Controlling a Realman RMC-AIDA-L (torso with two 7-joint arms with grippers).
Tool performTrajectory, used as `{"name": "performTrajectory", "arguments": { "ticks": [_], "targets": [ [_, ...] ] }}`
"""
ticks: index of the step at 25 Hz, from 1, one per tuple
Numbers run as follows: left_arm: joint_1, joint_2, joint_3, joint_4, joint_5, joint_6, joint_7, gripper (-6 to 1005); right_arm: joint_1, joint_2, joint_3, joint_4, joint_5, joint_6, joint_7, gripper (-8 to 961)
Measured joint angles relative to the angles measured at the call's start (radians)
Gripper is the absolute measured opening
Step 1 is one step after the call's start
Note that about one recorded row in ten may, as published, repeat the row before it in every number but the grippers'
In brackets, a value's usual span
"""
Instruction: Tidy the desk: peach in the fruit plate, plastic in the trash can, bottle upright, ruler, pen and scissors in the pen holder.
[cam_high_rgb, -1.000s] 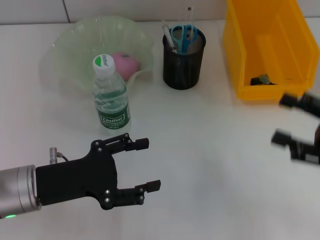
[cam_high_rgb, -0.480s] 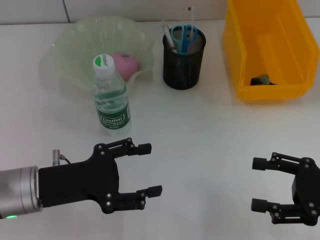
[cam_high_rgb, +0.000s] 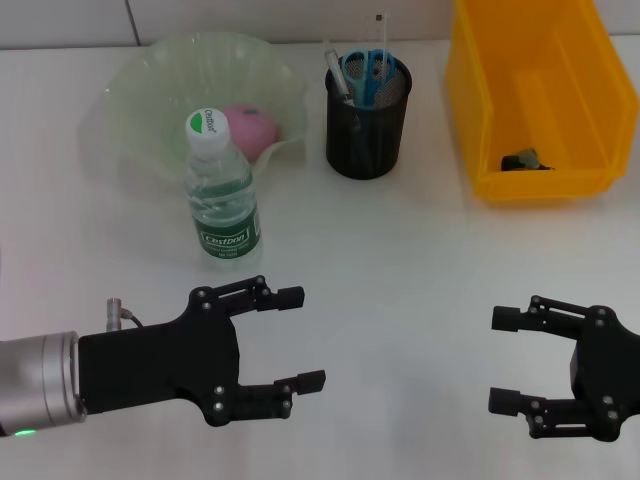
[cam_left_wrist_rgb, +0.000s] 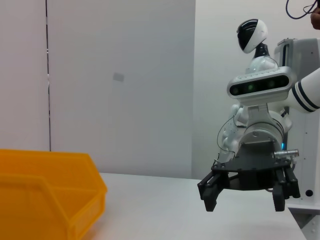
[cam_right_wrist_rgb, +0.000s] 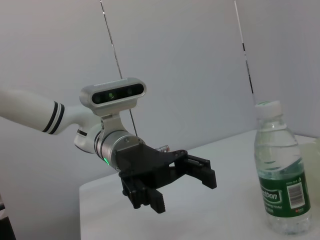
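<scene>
The bottle (cam_high_rgb: 222, 190) stands upright on the desk (cam_high_rgb: 400, 250), in front of the fruit plate (cam_high_rgb: 130, 90), and it also appears in the right wrist view (cam_right_wrist_rgb: 281, 175). The peach (cam_high_rgb: 250, 130) lies in the plate. The pen holder (cam_high_rgb: 367, 125) holds the scissors (cam_high_rgb: 368, 72), the pen (cam_high_rgb: 338, 78) and the ruler (cam_high_rgb: 380, 35). A dark scrap of plastic (cam_high_rgb: 522, 159) lies in the trash can (cam_high_rgb: 535, 95). My left gripper (cam_high_rgb: 300, 338) hovers open and empty in front of the bottle. My right gripper (cam_high_rgb: 502, 360) is open and empty at the front right.
The trash can's corner (cam_left_wrist_rgb: 45, 195) shows in the left wrist view, with my right gripper (cam_left_wrist_rgb: 244, 200) beyond it. The right wrist view shows my left gripper (cam_right_wrist_rgb: 180, 187) beside the bottle. The two grippers face each other across bare desk.
My right gripper has come down from beside the trash can to the desk's front right, then edged slightly left. The left gripper has hardly moved.
</scene>
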Motion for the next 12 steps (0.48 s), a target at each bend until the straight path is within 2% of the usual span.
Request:
{"name": "performTrajectory", "arguments": {
  "ticks": [2, 12],
  "targets": [
    [0.0, 0.0, -0.008, 0.0, 0.0, 0.002, 0.0, 797, 0.003, 0.007, 0.0, -0.002, 0.0, 0.013, -0.001, 839],
    [0.003, -0.002, -0.01, -0.004, 0.0, 0.002, 0.0, 797, 0.016, 0.013, -0.009, -0.002, -0.002, 0.03, -0.002, 838]
  ]
}}
